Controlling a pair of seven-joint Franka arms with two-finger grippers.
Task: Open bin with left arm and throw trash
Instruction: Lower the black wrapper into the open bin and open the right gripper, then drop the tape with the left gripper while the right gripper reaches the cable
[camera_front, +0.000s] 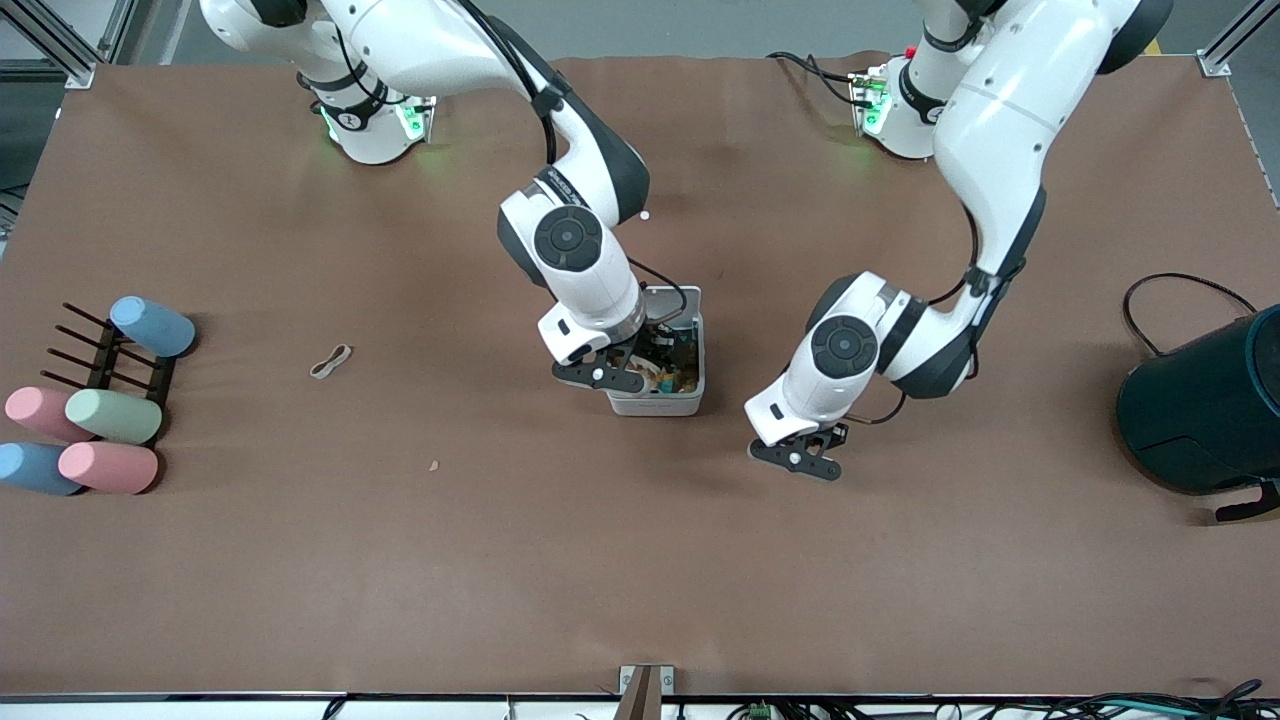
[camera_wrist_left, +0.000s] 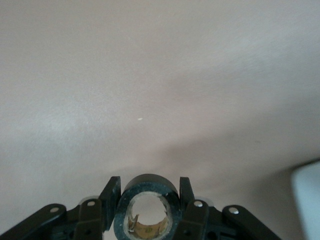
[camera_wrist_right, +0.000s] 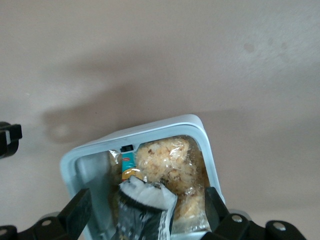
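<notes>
Bin (camera_front: 668, 400), pale grey and square, sits mid worktop (camera_front: 640, 560) with its top open. Right wrist view looks straight into it: a clear bag of tan crumbs and a crumpled black snack wrapper (camera_wrist_right: 142, 212) lie inside, wrapper between the right end effector (camera_wrist_right: 145, 210) fingers, which are spread wide and touch nothing. Front view only shows that end effector (camera_front: 640, 365) dipped over the bin's opening, contents mostly hidden by the wrist.

Left wrist view gives what the front view can't: left end effector (camera_wrist_left: 146, 192) is pinching a black tape ring (camera_wrist_left: 146, 210), fingers pressed on either side of it, brown core visible through the hole, bare worktop below. In front view the left end effector (camera_front: 805, 460) hangs just beside the bin, toward the left arm's end; ring itself not visible there.

Twisted whitish-beige strip (camera_front: 331, 361) lies flat on the worktop, well apart from the bin toward the right arm's end, w/ pastel cylinders (camera_front: 100, 425) and a black rack (camera_front: 110, 355) still further that way. Dark teal container (camera_front: 1205, 410) sits well apart from the bin toward the left arm's end.
</notes>
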